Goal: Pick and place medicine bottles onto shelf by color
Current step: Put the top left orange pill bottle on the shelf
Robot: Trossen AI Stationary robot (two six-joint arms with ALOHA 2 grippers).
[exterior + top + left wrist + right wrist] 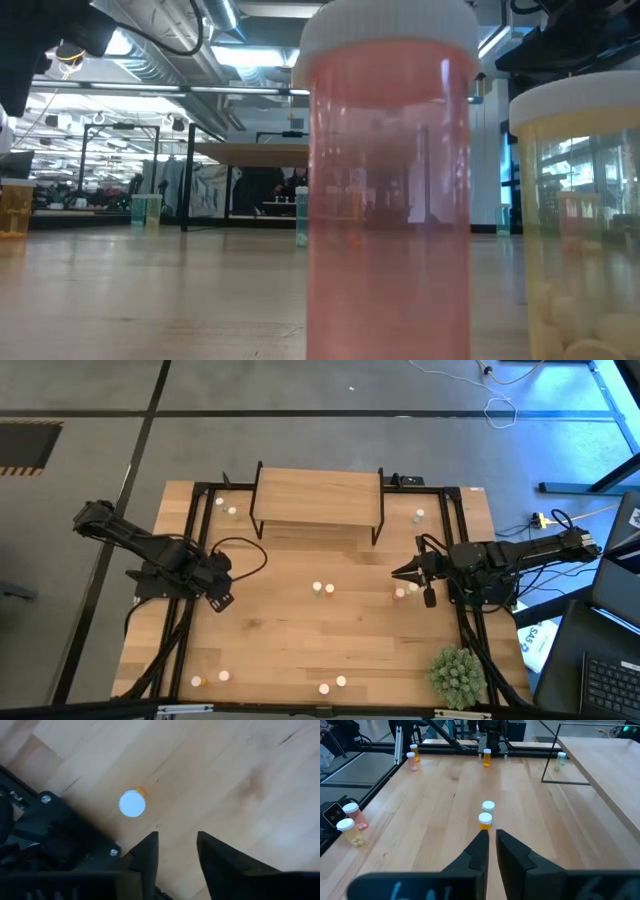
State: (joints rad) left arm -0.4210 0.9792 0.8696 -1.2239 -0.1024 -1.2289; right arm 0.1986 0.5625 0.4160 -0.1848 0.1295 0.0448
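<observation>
My left gripper (177, 840) points down over the table's left side (222, 596), open, with nothing between its fingers. An orange medicine bottle with a white cap (132, 803) stands upright on the wood well below its fingertips, untouched. My right gripper (491, 837) waits at the right (400, 572), shut and empty, pointing toward the table's middle, where an orange bottle (485, 820) and a pale one (488, 807) stand. The shelf (318, 495), a light-wood board on black legs, stands at the far middle with nothing on top. Other bottles stand scattered about.
Two bottles (226, 507) stand left of the shelf and a green one (418, 515) right of it. A pink (388, 180) and a yellow bottle (580, 220) stand at the near edge. A spiky green plant ball (457, 675) sits near right. A black frame rail (190, 540) borders the table.
</observation>
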